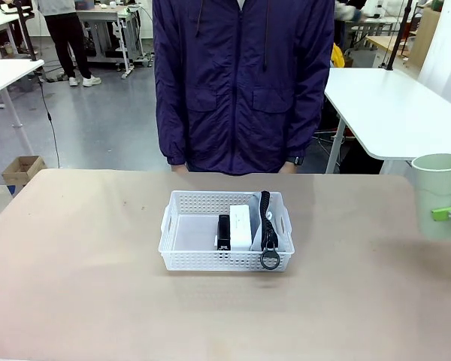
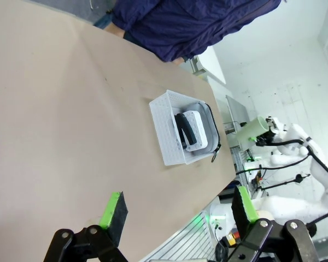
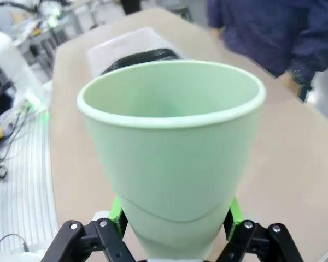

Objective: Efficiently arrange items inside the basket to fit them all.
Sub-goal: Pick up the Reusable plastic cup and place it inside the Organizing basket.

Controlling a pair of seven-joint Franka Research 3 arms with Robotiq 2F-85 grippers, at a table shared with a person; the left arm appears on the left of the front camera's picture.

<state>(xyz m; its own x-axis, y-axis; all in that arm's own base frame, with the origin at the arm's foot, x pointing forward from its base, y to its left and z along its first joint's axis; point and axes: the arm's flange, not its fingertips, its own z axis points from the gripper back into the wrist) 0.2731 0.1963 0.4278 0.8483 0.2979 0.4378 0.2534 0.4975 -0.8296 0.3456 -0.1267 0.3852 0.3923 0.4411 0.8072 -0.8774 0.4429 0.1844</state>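
White perforated plastic is what we are seeing mid-table: the shallow rectangular basket [image 1: 182, 235], its left half bare, is holding a black stapler [image 1: 224, 232], a small white box [image 1: 240, 226] and a grey zip pouch [image 1: 279, 239] side by side. Our left gripper [image 2: 177, 210] is hanging released above the table. At the right edge, our right gripper [image 3: 175, 215] is grasping the pale green cup [image 1: 438, 194] upright, in the air.

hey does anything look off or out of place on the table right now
Mostly tidy. The pouch's black strap and ring hang over the basket's near rim. The pale green cup is outside the basket, upright between the right pincer's pads.
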